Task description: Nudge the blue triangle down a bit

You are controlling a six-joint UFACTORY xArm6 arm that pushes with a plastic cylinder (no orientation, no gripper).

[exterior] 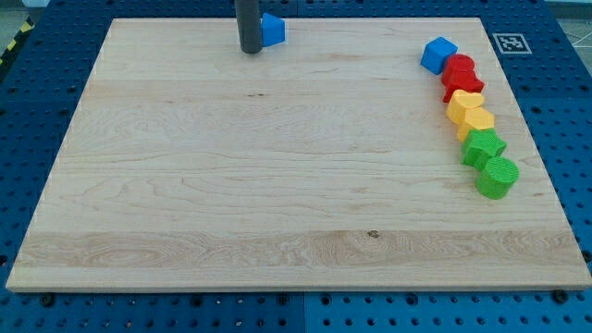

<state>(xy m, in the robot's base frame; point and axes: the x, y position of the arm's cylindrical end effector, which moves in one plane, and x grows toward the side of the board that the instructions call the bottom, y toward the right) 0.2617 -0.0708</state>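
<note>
- Pale wooden tabletop [277, 176] sits on a blue perforated base [573, 111]; a small black-and-white marker tag [509, 43] lies off the tabletop's top-right corner.
- The arm carries no hand, only a dark rod; nothing to open or close. The rod comes in from the view's top, and my tip [251, 51] rests on the wood near the top edge, left of centre.
- Blue triangle [273, 30] sits just to the view's right of the rod, touching it or nearly so, partly hidden behind it. It lies very close to the tabletop's top edge.
- All other blocks are well apart from the tip, in a curved chain along the view's right side.
- Chain from top to bottom: blue cube [438, 55], then two red blocks [460, 76] pressed together, shapes hard to make out.
- Below them two yellow blocks [470, 111], also touching.
- Then a green block [484, 145], and last a green cylinder [499, 177] nearest the view's bottom.
</note>
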